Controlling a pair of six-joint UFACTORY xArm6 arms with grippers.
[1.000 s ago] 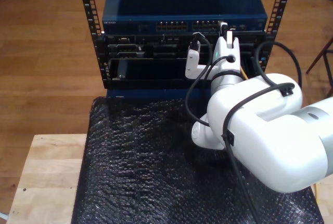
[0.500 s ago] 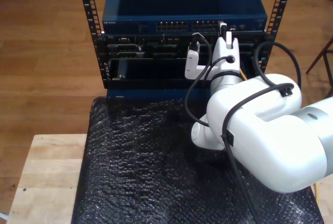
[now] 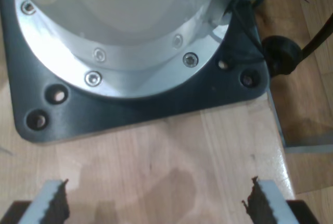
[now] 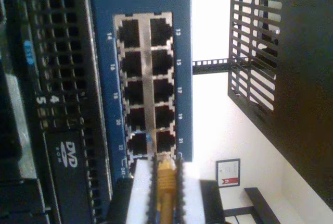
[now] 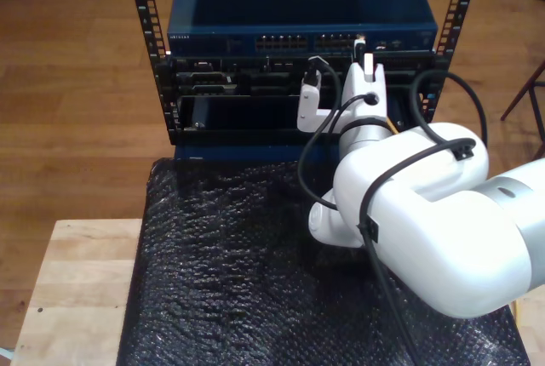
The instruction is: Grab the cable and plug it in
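In the second wrist view, the yellow-orange cable (image 4: 165,185) runs between the white fingers (image 4: 139,190) of my second gripper (image 4: 162,174), which is shut on it. Its clear plug tip sits just in front of the lowest ports of the blue switch (image 4: 184,52); I cannot tell whether it touches a port. The exterior view has my second gripper (image 5: 363,49) at the right-hand port block of the switch (image 5: 298,21), with a short piece of cable (image 5: 392,124) beside the wrist. My first gripper (image 3: 158,203) stands open over bare wood, with nothing between its fingers (image 3: 49,203).
The switch tops a black rack (image 5: 255,94) with more equipment below. Black bubble wrap (image 5: 230,272) covers a wooden table (image 5: 77,289). The big white arm (image 5: 426,221) fills the exterior view's right. An arm base plate (image 3: 130,104) lies ahead of my first gripper.
My second gripper, still holding the cable, has shifted slightly toward the exterior view's left and closer to the switch's ports.
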